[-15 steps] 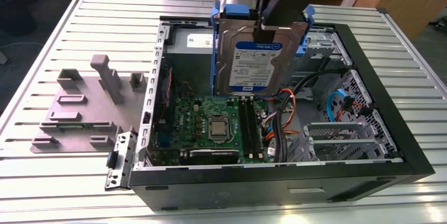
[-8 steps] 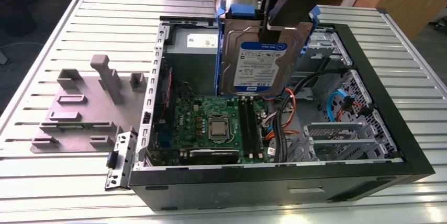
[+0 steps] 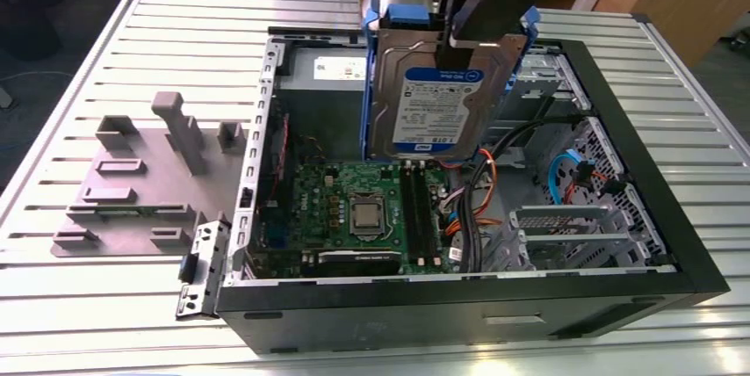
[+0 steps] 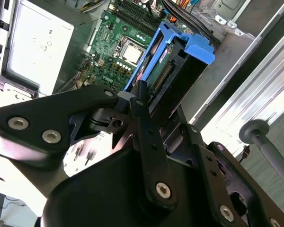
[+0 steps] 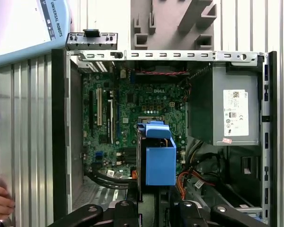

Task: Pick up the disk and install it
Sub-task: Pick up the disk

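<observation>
The disk [image 3: 422,104], a silver-grey drive with a blue-and-white label in a blue carrier frame, hangs upright above the open computer case [image 3: 469,310], over the motherboard [image 3: 351,213]. My gripper [image 3: 472,35] is shut on the disk's upper end. In the second wrist view the black fingers [image 4: 141,101] clamp the disk [image 4: 180,61] edge-on. The first wrist view looks straight down along the disk [image 5: 158,158], with its blue end tab facing the motherboard [image 5: 132,109] and the gripper [image 5: 154,205] behind it.
A grey power supply box with a white sticker [image 3: 322,67] sits at the case's far end. Cables and metal drive bays [image 3: 574,209] fill the side at the exterior view's right. A grey fixture plate [image 3: 140,183] lies on the slatted table. A person's hand [image 5: 0,201] rests nearby.
</observation>
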You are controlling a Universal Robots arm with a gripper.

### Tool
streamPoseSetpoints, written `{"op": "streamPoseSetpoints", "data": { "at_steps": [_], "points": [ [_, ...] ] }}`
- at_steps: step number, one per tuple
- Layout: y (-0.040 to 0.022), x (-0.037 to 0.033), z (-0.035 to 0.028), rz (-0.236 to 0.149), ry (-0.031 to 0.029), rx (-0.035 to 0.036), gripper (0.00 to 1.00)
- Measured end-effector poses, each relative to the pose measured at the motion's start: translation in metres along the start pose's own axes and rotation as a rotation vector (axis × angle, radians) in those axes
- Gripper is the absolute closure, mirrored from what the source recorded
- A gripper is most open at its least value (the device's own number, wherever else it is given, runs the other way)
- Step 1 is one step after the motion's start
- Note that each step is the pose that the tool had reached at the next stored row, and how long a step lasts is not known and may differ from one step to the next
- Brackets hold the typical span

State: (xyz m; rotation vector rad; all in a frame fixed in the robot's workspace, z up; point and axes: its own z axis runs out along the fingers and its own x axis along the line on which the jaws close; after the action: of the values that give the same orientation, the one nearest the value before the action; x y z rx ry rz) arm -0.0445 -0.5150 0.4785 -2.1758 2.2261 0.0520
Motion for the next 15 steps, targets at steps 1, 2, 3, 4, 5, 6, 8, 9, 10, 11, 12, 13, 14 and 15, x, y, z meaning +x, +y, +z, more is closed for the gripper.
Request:
{"op": "streamPoseSetpoints", "data": {
  "at_steps": [1,2,3,4,5,6,8,9,10,11,12,13,14,15],
  "points": [
    [-0.0004,0.0008,0.0,0.0,-0.0001,0.0001,0.65],
    [-0.0009,0.0018,0.0,0.0,-0.0001,0.0001,0.65],
    [-0.0017,0.003,0.0,0.0,-0.0002,0.0001,0.65],
    [-0.0024,0.0043,-0.0001,0.0,-0.0002,0.0001,0.65],
    [-0.0032,0.0056,-0.0002,0.0,-0.0002,0.0001,0.65],
    [-0.0041,0.0071,-0.0003,0.0,-0.0001,0.0001,0.65],
    [-0.006,0.0101,-0.0003,0.0,-0.0002,0.0001,0.65],
    [-0.0068,0.0117,-0.0005,0.0,-0.0001,0.0001,0.65],
    [-0.0078,0.0136,-0.0005,0.0,-0.0003,0.0002,0.65],
    [-0.0088,0.0153,-0.0006,0.0,-0.0002,0.0001,0.65],
    [-0.0098,0.0172,-0.0007,0.0,-0.0002,0.0001,0.65],
    [-0.0108,0.0192,-0.0008,0.0,-0.0002,0.0001,0.65],
    [-0.0118,0.0211,-0.0009,0.0,-0.0001,0.0001,0.65],
    [-0.0129,0.0233,-0.001,0.0,-0.0001,0.0001,0.65]
  ]
}}
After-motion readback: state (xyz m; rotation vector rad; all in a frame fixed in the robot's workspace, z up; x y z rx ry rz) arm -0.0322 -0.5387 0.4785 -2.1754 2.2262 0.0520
